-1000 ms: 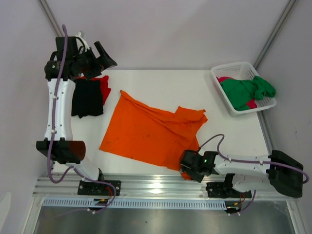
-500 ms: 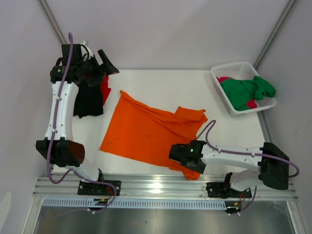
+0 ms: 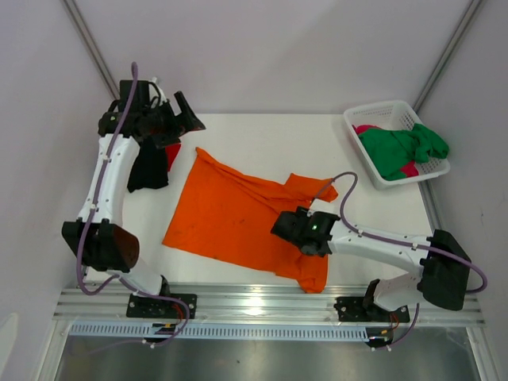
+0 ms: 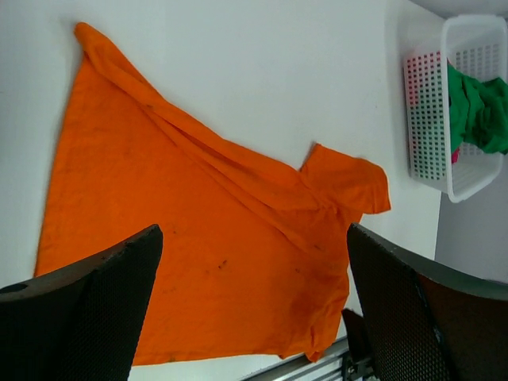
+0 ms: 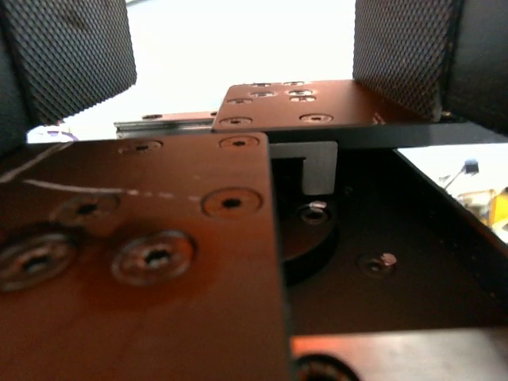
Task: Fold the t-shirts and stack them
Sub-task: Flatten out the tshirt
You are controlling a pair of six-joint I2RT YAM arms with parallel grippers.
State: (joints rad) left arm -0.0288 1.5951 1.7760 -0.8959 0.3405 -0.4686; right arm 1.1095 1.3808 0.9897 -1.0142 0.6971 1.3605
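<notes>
The white table (image 3: 262, 131) carries everything. Across its middle lies the bright orange t-shirt (image 3: 230, 218), spread wide and mostly flat. A long crease runs slantwise from its far left corner, one sleeve points toward the far right, and its near right corner reaches the table's near edge.

At the far right corner stands the white lattice basket (image 3: 355, 119), well apart from the orange shirt. In it lies the crumpled green t-shirt (image 3: 401, 151), spilling over the right rim, on top of the magenta-pink t-shirt (image 3: 365, 128), of which only patches show.

At the far left lies the black t-shirt (image 3: 151, 171), folded into a small rectangle and partly hidden by the left arm. The red t-shirt (image 3: 172, 155) peeks out along its right side, touching it.

The left gripper (image 3: 184, 119) hangs above that pile, its jaws released and spread wide. The right gripper (image 3: 282, 226) sits low over the near right part of the orange shirt, jaws partly open. It does not touch the cloth.
</notes>
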